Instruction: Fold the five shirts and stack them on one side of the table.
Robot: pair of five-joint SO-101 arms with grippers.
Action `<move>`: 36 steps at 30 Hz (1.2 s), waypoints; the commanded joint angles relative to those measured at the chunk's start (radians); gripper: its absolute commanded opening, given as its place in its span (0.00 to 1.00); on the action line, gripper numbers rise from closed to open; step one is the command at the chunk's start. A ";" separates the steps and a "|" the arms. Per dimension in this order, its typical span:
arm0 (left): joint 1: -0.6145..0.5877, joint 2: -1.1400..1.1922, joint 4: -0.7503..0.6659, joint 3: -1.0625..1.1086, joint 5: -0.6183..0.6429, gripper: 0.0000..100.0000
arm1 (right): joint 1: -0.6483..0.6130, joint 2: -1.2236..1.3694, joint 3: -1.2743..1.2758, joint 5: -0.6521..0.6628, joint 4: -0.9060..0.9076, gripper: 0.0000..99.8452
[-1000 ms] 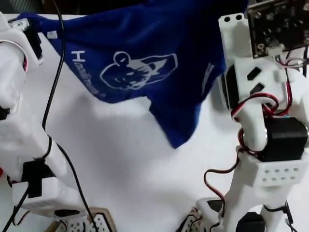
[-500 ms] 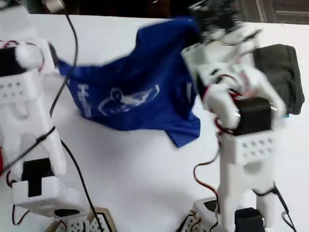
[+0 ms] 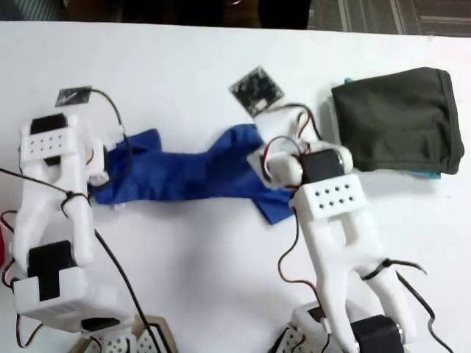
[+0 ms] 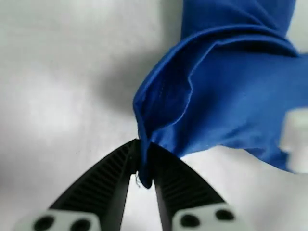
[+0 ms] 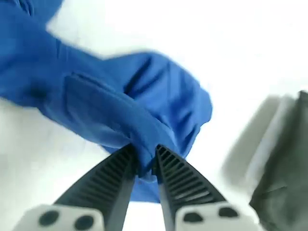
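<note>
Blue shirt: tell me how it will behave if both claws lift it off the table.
Probably floppy: the blue shirt lies bunched in a rope of folds between the left claw and right claw, so its middle would likely sag. Likely light for its size: the cloth looks thin where the claws pinch it.

The blue shirt is soft, creased matt cloth; the dark green shirt is matt cloth too. The bench is smooth, matt white. The left pincer and right pincer are ribbed black plastic.
</note>
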 commanded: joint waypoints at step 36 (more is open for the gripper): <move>-0.069 -0.008 -0.146 0.104 -0.895 0.20 | 0.120 -0.483 0.338 0.021 -0.018 0.02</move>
